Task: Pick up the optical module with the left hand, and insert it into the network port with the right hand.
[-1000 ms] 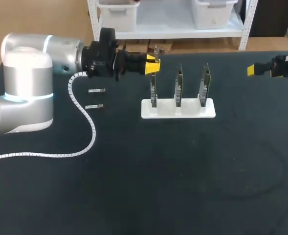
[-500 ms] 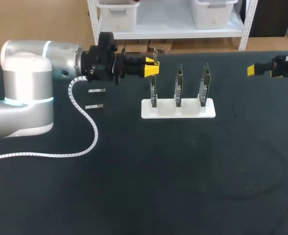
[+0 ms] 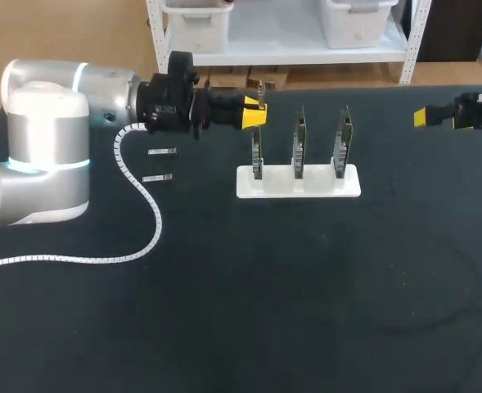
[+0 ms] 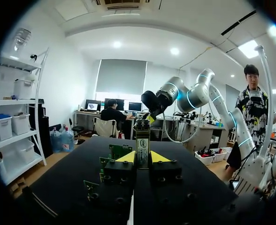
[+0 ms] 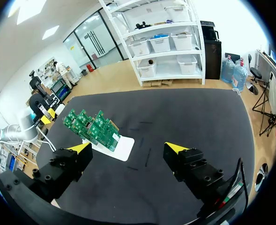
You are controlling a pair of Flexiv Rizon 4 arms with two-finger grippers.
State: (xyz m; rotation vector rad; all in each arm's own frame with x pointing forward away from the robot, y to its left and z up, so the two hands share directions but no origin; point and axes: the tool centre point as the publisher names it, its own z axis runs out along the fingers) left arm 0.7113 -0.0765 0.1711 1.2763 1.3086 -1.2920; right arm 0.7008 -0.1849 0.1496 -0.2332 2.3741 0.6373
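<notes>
My left gripper (image 3: 254,113) hovers above the left end of the white stand (image 3: 298,183), shut on a small metal optical module (image 3: 261,87). In the left wrist view the module (image 4: 142,144) stands upright between the yellow fingertips (image 4: 127,157), and the green boards (image 4: 115,151) lie just below and beside my left gripper (image 4: 142,159). The stand holds three upright green boards (image 3: 299,144) with network ports. My right gripper (image 3: 439,116) is off at the table's far right, open and with nothing in it. Seen from the right wrist, the boards (image 5: 93,125) lie ahead of my right gripper (image 5: 128,149).
Two more optical modules (image 3: 162,151) (image 3: 156,178) lie flat on the black table left of the stand. A white coiled cable (image 3: 146,205) hangs from my left arm and trails over the table's left side.
The left arm has shifted only very slightly, still gripping the module. The right arm has stayed where it was.
</notes>
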